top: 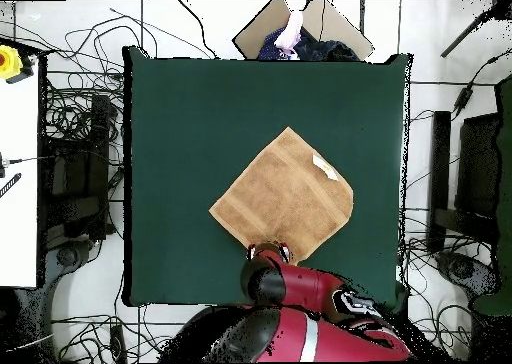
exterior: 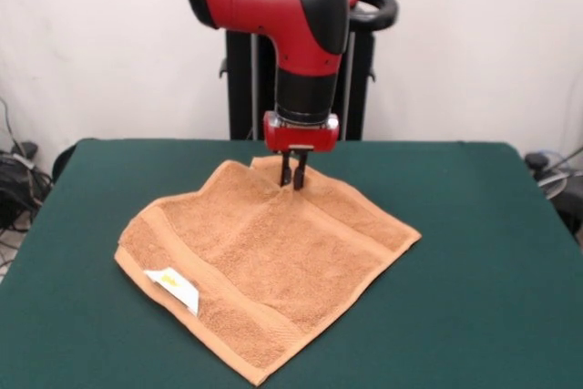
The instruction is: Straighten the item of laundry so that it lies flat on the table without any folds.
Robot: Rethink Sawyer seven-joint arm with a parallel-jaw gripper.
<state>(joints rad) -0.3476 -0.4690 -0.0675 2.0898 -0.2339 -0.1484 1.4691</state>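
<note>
Green felt covers the table, a broad top with bare cloth on every side of the work, so there is plenty of room to drag fabric outward. Around it, the overhead view shows a tiled floor strewn with cables and a cardboard box past the table's far edge.

The red arm comes down over the hand towel, an orange-tan terry square lying as a diamond near the table's middle, nearer the robot's edge. Most of it already lies flat; the corner nearest the robot looks bunched, with a crease running out from it.

The gripper stands at that corner with its fingers drawn close together, seemingly pinching the fabric there, probably to pull the fold out towards the robot.

A white label with yellow print lies on the opposite border band.
</note>
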